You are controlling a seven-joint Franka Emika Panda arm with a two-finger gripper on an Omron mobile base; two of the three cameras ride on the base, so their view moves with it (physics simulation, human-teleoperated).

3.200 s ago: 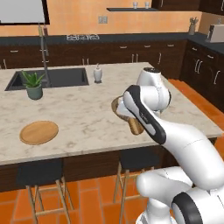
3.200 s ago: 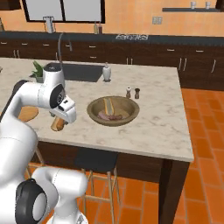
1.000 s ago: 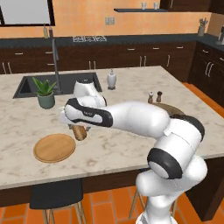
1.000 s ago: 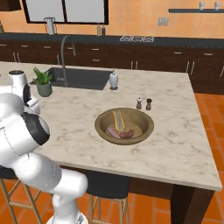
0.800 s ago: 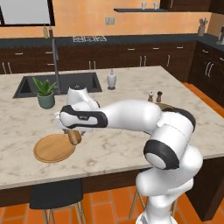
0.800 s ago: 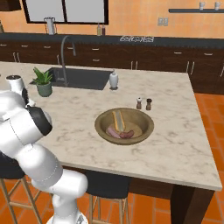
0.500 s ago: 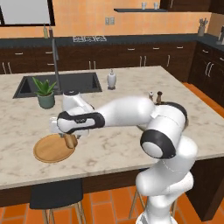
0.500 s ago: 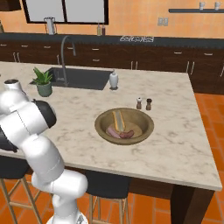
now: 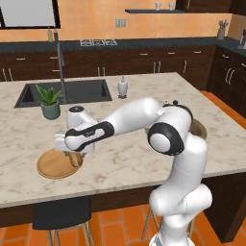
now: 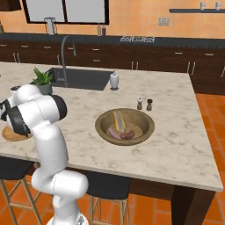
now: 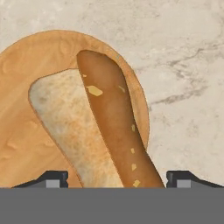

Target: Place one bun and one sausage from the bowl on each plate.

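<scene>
Bun (image 11: 105,131) lies between the wide-apart jaws, over the light wooden plate (image 11: 26,61) on the marble table (image 9: 120,158), seemingly at the point of release. Another bun (image 10: 118,118) and sausages (image 10: 123,134) wait in the brown bowl (image 10: 145,121).

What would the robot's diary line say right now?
gripper: open, over bun | bun: on wooden plate | bowl: bun, sausages inside
</scene>
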